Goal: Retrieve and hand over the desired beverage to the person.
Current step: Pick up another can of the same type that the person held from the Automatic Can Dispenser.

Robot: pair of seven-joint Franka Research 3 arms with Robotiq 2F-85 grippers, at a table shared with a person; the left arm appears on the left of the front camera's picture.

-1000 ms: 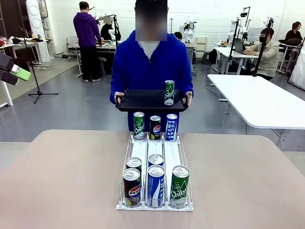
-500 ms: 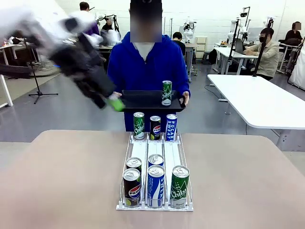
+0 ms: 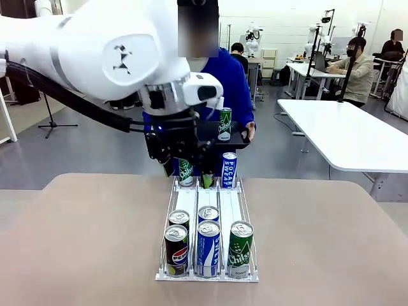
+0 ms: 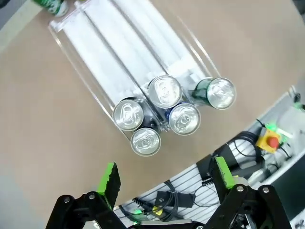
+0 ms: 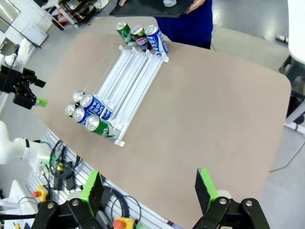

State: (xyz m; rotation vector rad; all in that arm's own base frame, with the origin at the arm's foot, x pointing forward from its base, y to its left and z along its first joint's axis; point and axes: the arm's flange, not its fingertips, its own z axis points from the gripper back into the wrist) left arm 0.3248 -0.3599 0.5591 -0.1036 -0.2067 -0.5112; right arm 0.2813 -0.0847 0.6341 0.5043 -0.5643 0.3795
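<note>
My left gripper hangs wide open above the rack — five cans cluster at its near end. Right gripper gapes too, high over the table. At the far edge the person holds a tray bearing a green can.

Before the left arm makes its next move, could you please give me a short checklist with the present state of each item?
1. Left tool open: ok, pads apart, nothing between them.
2. Left tool lined up on one can: not ok, no can sits between its pads.
3. Right tool out of the way: ok, open, high above the table.
4. Five near-end cans in the can rack upright: ok.
5. Black tray held by the person has room: cannot tell, the left arm hides most of it; a Chilsung can stands on it.
6. Which beverage is desired: cannot tell.
</note>
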